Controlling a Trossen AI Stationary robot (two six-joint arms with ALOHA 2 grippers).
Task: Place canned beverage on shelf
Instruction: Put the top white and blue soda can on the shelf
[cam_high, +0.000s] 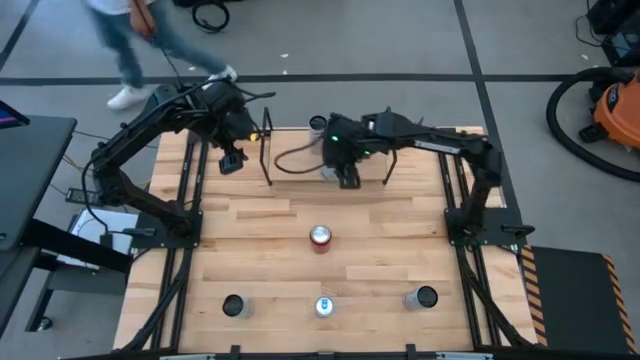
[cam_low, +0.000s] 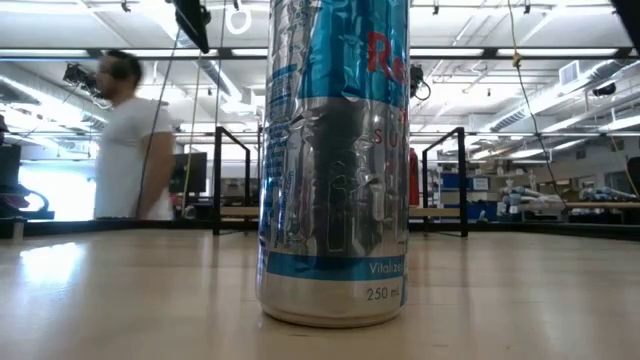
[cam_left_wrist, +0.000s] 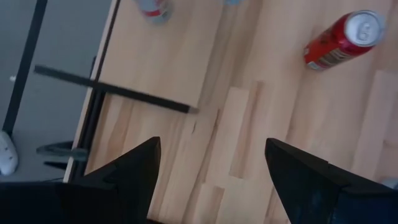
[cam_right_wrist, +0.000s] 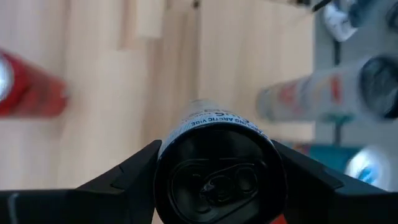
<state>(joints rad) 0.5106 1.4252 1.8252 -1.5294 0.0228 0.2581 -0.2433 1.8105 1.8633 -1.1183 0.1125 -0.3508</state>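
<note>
The surface (cam_high: 380, 240) was pale, smooth butcher-block wood. The blue-and-silver can (cam_low: 334, 160) at frame centre was glossy, dented metal. The shelf frames (cam_low: 232, 180) were matt black metal.

grey floor (cam_high: 400, 40), ceiling strip lights (cam_low: 560, 25)

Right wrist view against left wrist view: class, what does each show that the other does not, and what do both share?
Only the right wrist view shows the right hand closed round a black-topped can, held above the table. Only the left wrist view shows the left hand open and empty, plus a black bar near the table's edge. Both show the pale wooden tabletop and the red can standing on it.
</note>
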